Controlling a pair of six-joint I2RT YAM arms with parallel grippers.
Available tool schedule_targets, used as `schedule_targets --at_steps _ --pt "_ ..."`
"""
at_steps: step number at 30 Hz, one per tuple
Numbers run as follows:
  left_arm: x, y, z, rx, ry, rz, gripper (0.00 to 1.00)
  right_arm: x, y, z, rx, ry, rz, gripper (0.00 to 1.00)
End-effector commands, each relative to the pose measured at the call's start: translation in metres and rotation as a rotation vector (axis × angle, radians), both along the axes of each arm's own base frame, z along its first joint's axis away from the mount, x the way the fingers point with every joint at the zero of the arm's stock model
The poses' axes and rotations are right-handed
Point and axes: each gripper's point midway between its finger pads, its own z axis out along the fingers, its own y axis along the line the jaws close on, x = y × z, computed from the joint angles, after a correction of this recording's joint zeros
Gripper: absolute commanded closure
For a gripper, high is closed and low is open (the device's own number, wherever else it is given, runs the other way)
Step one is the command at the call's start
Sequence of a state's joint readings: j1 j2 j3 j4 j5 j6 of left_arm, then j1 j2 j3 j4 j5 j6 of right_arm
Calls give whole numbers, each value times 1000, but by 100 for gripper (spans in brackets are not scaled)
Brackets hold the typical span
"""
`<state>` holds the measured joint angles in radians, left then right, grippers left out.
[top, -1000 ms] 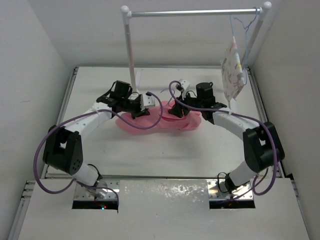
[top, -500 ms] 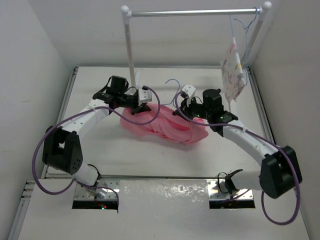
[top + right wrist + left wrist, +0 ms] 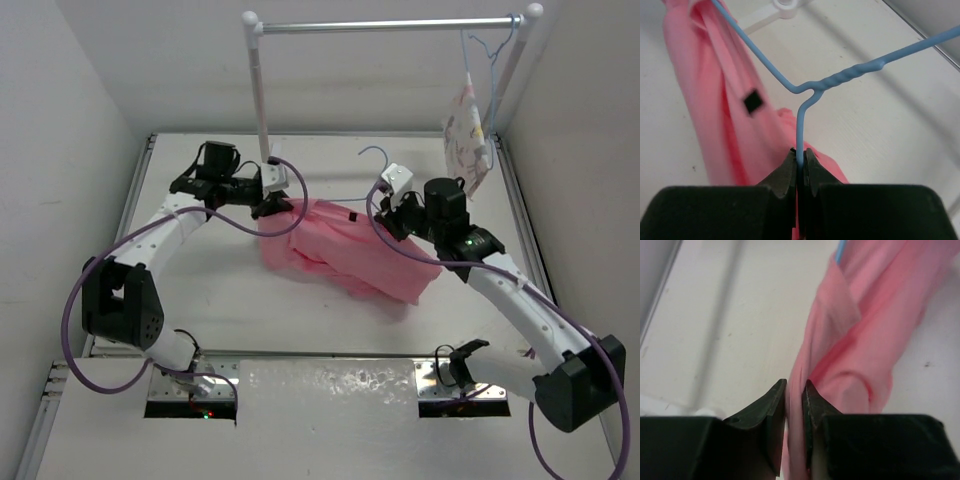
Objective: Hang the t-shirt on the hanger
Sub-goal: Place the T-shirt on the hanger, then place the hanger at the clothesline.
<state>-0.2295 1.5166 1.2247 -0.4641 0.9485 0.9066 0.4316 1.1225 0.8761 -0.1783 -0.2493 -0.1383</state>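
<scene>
Spread wider now, t-shirt [image 3: 345, 250] stretches from left hand [image 3: 794, 388] pinching its edge to right hand [image 3: 799, 153] pinching hanger [image 3: 800, 130].

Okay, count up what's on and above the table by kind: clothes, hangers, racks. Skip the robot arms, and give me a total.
Garments: 2, the pink t-shirt and the white printed garment.
Wire hangers: 2, the pale-blue hanger at the t-shirt and the second hanger carrying the white garment.
Clothes rails: 1, the clothes rail.
Total: 5.
</scene>
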Motion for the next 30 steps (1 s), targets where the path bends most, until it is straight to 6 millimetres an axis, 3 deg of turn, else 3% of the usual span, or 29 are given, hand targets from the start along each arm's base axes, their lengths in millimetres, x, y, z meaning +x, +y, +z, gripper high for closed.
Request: schedule_targets --at_steps 1,7,8,12,17,18,20,23,25,26,28,29,30 --pt "35 41 30 28 -95 165 84 4 -38 34 -42 -64 -165 100" --pt "35 35 62 -40 -72 173 62 6 -43 74 -9 -114 -202 100" --pt "35 33 67 -54 -68 172 42 6 -44 77 -11 -117 -209 100" --pt "32 30 92 -94 -47 179 39 10 -54 96 -5 -153 -271 100" --pt "33 39 96 -76 -47 262 38 25 -87 132 -38 -199 -482 100" --pt "40 46 92 -58 -44 327 38 29 -96 157 -26 -243 -539 100" --pt "41 55 93 -42 -58 387 38 37 -96 182 -9 -277 -562 100" --pt "38 64 78 -2 -55 435 38 53 -101 212 -12 -317 -614 100" --pt "29 66 62 12 -29 434 38 64 -108 221 -41 -319 -668 100" --pt "27 66 57 16 -16 435 38 78 -112 237 -38 -333 -699 100" --pt "20 67 42 25 12 435 38 91 -119 244 -35 -304 -729 100" --pt "18 68 38 30 17 433 38 94 -134 275 12 -351 -774 100" --pt "16 68 29 38 26 430 38 114 -134 265 14 -315 -796 100"
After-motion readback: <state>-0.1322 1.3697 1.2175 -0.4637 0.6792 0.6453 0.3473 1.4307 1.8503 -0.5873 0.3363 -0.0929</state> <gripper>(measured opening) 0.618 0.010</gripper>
